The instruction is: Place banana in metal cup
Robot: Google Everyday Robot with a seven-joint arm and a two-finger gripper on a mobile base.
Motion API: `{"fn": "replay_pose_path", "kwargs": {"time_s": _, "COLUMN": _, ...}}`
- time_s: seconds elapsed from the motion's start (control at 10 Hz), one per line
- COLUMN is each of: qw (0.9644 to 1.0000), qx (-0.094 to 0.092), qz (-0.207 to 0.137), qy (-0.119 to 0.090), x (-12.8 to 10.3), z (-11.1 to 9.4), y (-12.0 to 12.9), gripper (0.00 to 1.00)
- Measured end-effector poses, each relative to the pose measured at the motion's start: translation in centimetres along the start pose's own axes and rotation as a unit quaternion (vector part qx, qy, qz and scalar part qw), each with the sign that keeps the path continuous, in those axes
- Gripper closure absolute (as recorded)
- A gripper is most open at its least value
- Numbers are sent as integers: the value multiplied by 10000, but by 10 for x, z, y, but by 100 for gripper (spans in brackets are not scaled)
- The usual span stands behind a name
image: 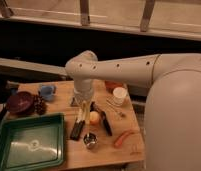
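**Item: gripper over the banana, wooden table, one view**

The gripper (84, 107) is seen pointing straight down from the white arm (119, 70), well above the middle of the table (59, 104). How far it is open cannot be told. A pale yellow streak directly under it is taken for the banana (82, 115); whether the banana is gripped or only touched cannot be told.

- The banana is flanked by the upper end of the black bar (76, 130) on the left and the round fruit (95, 117) on the right, both close by.
- The metal cup (90, 141) is placed upright nearer the front, just below the round fruit and near the table's front edge.
- A dark tool (105, 123) and an orange carrot-like piece (123, 138) are laid right of the cup.
- The front left corner is taken up by the green tray (29, 145).
- The white cup (119, 95) is set towards the back right.
- Bare wood is left along the right edge and between the gripper and the grapes (40, 105).
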Motion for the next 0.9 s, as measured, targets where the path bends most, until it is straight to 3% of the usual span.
{"fn": "replay_pose_path", "kwargs": {"time_s": 0.3, "qw": 10000, "qx": 45, "qz": -24, "qy": 39, "x": 1, "z": 2, "y": 0, "gripper": 100}}
{"fn": "replay_pose_path", "kwargs": {"time_s": 0.5, "qw": 9998, "qx": 49, "qz": -21, "qy": 180, "x": 17, "z": 11, "y": 0, "gripper": 100}}
{"fn": "replay_pose_path", "kwargs": {"time_s": 0.9, "qw": 9987, "qx": 5, "qz": 323, "qy": 397, "x": 60, "z": 23, "y": -31, "gripper": 100}}
